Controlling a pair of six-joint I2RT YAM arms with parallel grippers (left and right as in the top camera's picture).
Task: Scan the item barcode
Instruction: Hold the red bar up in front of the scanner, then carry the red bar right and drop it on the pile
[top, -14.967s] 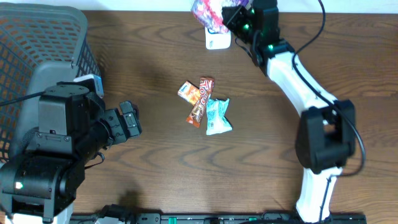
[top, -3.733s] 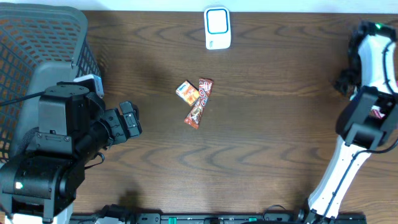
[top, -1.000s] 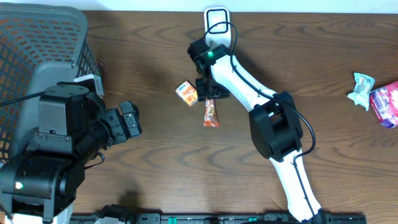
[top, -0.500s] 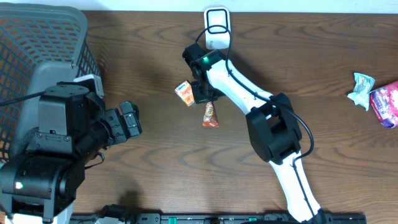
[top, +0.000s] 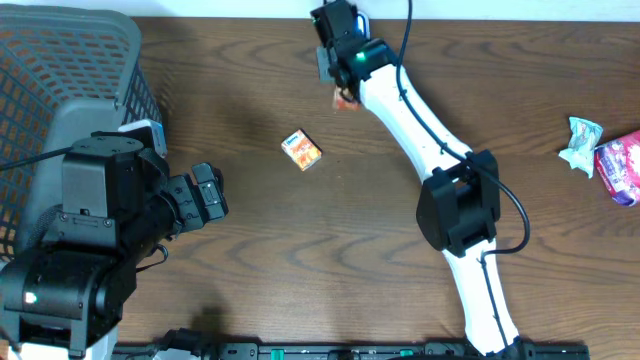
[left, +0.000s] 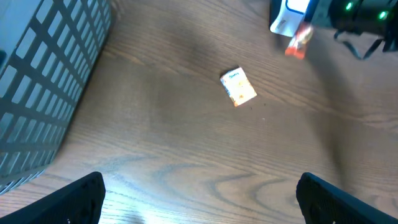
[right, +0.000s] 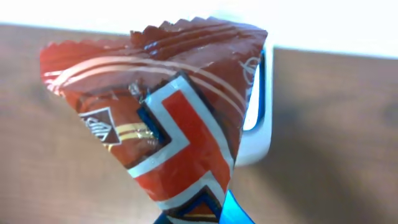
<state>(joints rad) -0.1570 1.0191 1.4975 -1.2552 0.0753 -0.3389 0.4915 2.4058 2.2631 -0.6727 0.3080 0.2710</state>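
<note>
Dangling from right gripper (top: 342, 84) (clamped): candy bar (top: 346, 98).

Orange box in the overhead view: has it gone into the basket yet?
No, the orange box lies on the bare table, well apart from the basket.

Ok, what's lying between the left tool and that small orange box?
Nothing. Between the left tool and the small orange box there is only bare wooden table, as the overhead and left wrist views both show.
</note>
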